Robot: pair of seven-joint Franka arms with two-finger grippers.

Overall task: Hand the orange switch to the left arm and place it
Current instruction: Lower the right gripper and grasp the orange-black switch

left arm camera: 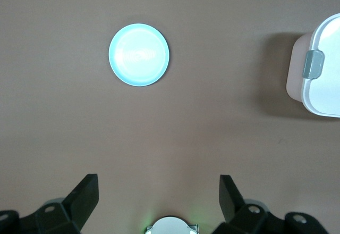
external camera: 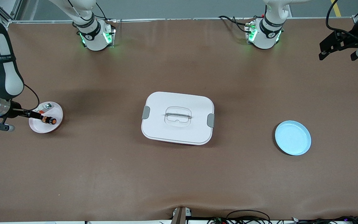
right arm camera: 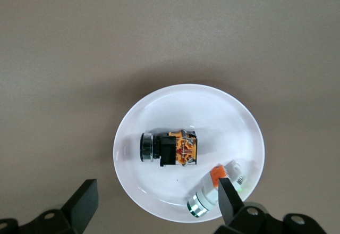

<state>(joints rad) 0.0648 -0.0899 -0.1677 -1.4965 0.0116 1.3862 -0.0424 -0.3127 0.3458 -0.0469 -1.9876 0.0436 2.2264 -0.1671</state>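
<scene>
The orange switch [external camera: 49, 120] [right arm camera: 170, 149], black with orange marks, lies on its side in a small white plate [external camera: 54, 109] [right arm camera: 159, 101] at the right arm's end of the table. My right gripper [external camera: 37, 116] [right arm camera: 156, 187] hangs open over that plate, well above the switch and holding nothing. The large white box [external camera: 178, 117] [left arm camera: 324, 69] with grey latches sits closed mid-table. My left gripper [external camera: 337, 56] [left arm camera: 158, 183] is open and empty, held high over the left arm's end of the table.
A silver-white part with an orange-red bit [right arm camera: 215, 191] [external camera: 45, 107] shares the white plate with the switch. An empty light-blue plate [external camera: 292, 137] [left arm camera: 139, 55] lies toward the left arm's end, nearer the front camera than the box. Cables run along the table's near edge.
</scene>
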